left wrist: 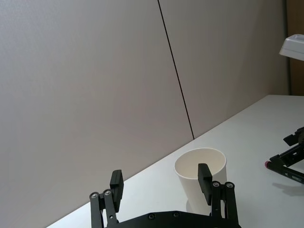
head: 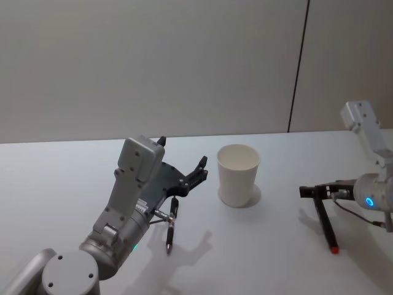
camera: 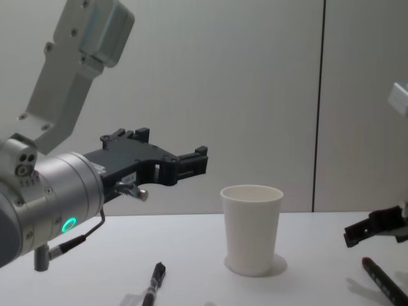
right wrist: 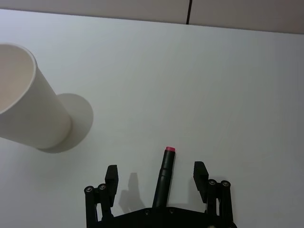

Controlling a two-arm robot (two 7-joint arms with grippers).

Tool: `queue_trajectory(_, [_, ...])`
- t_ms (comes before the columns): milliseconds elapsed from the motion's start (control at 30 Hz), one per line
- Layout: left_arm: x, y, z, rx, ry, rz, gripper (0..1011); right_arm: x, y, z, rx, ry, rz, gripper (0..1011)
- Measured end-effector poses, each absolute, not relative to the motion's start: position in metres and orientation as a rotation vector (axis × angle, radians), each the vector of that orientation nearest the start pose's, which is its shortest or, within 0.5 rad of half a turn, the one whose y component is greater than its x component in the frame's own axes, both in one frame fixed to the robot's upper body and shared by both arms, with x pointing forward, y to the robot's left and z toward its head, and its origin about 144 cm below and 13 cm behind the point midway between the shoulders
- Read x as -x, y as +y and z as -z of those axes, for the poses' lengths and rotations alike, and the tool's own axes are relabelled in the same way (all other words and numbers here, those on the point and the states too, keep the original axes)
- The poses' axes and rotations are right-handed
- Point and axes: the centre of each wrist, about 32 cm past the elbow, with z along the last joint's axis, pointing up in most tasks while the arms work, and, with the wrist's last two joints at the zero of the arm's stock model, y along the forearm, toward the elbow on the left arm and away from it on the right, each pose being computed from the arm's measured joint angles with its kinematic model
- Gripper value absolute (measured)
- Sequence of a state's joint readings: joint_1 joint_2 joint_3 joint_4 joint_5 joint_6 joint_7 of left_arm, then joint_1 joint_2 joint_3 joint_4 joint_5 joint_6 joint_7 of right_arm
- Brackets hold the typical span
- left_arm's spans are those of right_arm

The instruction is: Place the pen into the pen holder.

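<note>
Left gripper (head: 183, 153) hovers raised, wide open and empty, aimed at the cup (head: 238, 175); right gripper (right wrist: 156, 172) sits low, fingers apart either side of the red-tipped pen (right wrist: 167, 165).

Matt paper pen holder (head: 238, 178) on smooth table (head: 73, 178).

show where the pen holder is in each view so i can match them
head view: pen holder right of centre, between open left gripper and open right gripper.
left wrist view: pen holder just beyond the left gripper, partly hidden by it.
right wrist view: pen holder off to the side, ahead of the right gripper.
chest view: pen holder just right of centre, upright.
shared landmark: dark vertical wall seam.
</note>
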State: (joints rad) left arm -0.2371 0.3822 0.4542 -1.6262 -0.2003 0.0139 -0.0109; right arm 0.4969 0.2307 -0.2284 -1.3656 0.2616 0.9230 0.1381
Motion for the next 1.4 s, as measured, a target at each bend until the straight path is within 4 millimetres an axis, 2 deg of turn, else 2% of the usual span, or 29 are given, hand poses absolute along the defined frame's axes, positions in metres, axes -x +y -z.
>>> queue_trajectory(633, [-0.492,0.198,-1.204,-0.061,-0.268,-1.124,1000,-0.598,-0.238,-1.246,0.631,0.513,1.209,1001])
queue_trajectory(1400, [-0.492,0.198,-1.204,-0.061,-0.268,-1.124,1000,-0.609,-0.239,-1.235,0.650,0.539,1.199,1001])
